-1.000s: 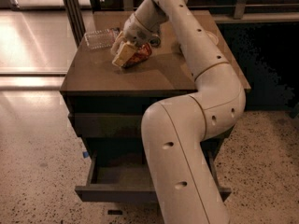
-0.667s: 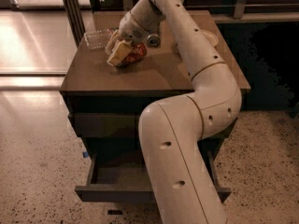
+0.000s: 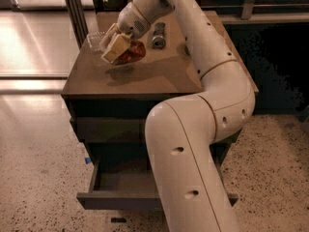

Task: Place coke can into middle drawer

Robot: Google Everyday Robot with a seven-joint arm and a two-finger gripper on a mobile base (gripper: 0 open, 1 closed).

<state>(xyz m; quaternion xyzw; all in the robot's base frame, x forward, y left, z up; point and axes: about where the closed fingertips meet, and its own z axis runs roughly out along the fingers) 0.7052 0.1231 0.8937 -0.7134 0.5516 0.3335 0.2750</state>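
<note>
My gripper (image 3: 117, 46) is at the back left of the cabinet top (image 3: 159, 76), shut on the coke can (image 3: 133, 52). The red can is tilted in the pale fingers (image 3: 114, 49) and held just above the surface, with its shadow below it. The middle drawer (image 3: 118, 199) is pulled open low on the cabinet's front. Its grey-brown floor (image 3: 123, 181) shows nothing on the part I can see. My arm hides the drawer's right half.
A slim dark grey can (image 3: 158, 35) lies on the cabinet top right of the gripper. A clear plastic bottle (image 3: 96, 40) lies just left of it, near the back left corner. My arm's big white links (image 3: 193, 144) stand in front of the cabinet. The speckled floor (image 3: 34, 178) lies to the left.
My gripper has moved a little left and up with the coke can in it. The drawer, grey can and bottle have not moved.
</note>
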